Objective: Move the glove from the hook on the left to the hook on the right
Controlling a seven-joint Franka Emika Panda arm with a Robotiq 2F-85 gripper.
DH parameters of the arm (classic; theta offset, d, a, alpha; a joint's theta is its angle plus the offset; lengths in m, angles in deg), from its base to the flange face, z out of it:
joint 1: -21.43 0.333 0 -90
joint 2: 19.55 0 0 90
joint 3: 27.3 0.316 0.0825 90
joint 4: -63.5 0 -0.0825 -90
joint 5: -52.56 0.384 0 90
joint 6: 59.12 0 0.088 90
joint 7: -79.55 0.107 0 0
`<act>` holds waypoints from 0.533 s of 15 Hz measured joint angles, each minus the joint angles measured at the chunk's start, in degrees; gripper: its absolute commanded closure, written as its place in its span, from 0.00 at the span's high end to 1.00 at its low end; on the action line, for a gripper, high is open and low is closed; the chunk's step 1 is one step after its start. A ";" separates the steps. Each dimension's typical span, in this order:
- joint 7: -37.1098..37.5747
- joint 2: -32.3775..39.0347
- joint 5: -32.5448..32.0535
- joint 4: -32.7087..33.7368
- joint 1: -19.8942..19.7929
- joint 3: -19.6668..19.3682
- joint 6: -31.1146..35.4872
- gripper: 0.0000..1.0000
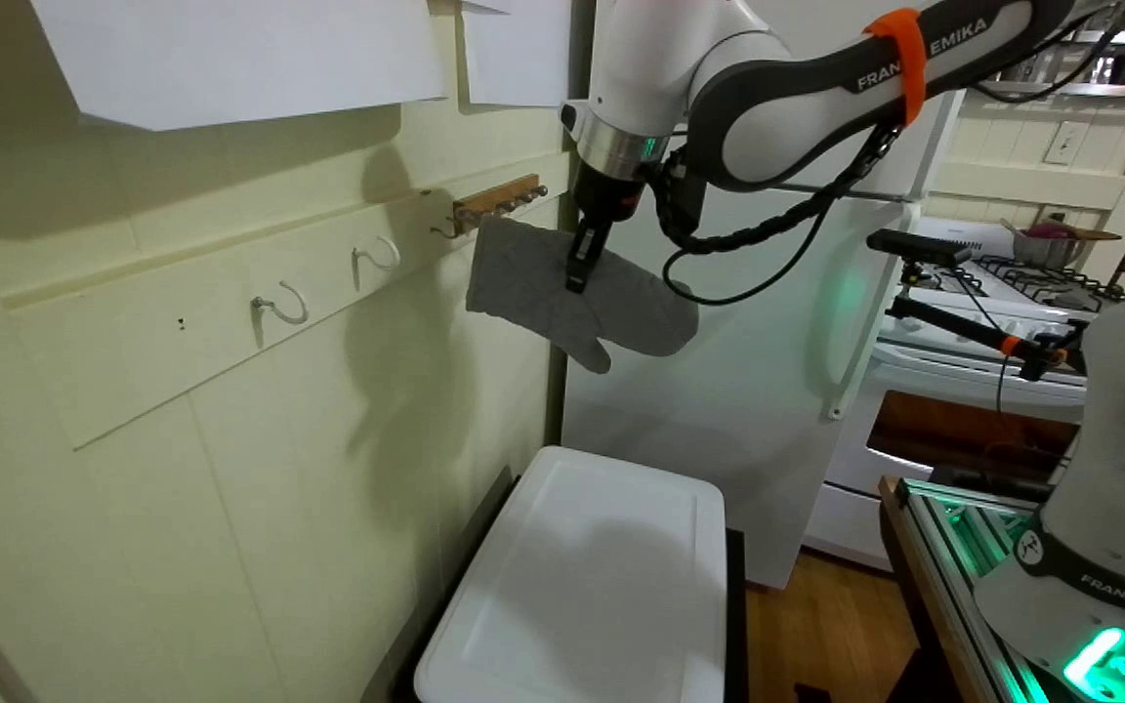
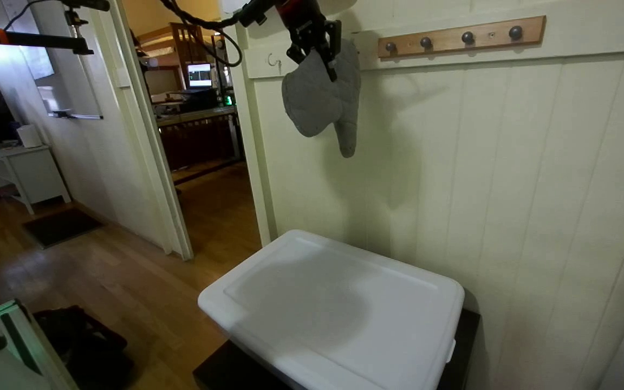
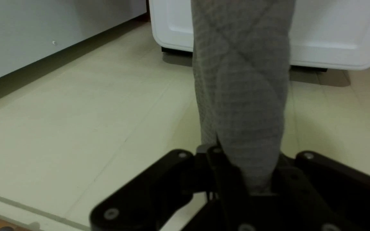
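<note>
Going along the wall [image 1: 279, 469] from the left in an exterior view, we meet a near curved hook [image 1: 291, 320] and then a second curved hook [image 1: 385, 267]; the glove [image 1: 611, 308] hangs on neither. Next comes a wooden rail [image 1: 496, 196] whose round knobs [image 2: 468, 38] show face-on, so we take it, as a guess, for the hook on the right. Just beside its near end is the glove, up in the air, pinched by the tool [image 3: 251, 163]: the wrist view shows two fingers [image 3: 227, 184] narrowed onto grey quilted cloth. What the coming move turns on, we think, is how the glove lies in that grip. The tool comes from above and holds it part-way along its upper side; the long axis runs out from the wall and dips slightly, cuff [image 1: 487, 268] toward the wall, rounded end toward the room, thumb [image 1: 594, 356] pointing down. We judge the cuff should lead onto a knob, yet we see no loop and cannot tell whether the cuff touches anything. We make out no label on the glove. Farther right, the sole arm [image 1: 787, 146] reads "EMIKA", with "FRAN" ahead of it and the rest under an orange band [image 1: 906, 61]; last, on the dark stripe of the base [image 1: 1100, 508], we read "FRANKA", the next word cut off.
</note>
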 measured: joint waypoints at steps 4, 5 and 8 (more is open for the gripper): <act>0.00 -0.01 -0.03 0.15 0.05 0.42 0.18 0.03; 0.00 0.00 -0.03 0.28 0.06 0.51 0.18 0.03; -0.02 0.06 -0.03 0.67 0.06 0.58 0.18 0.03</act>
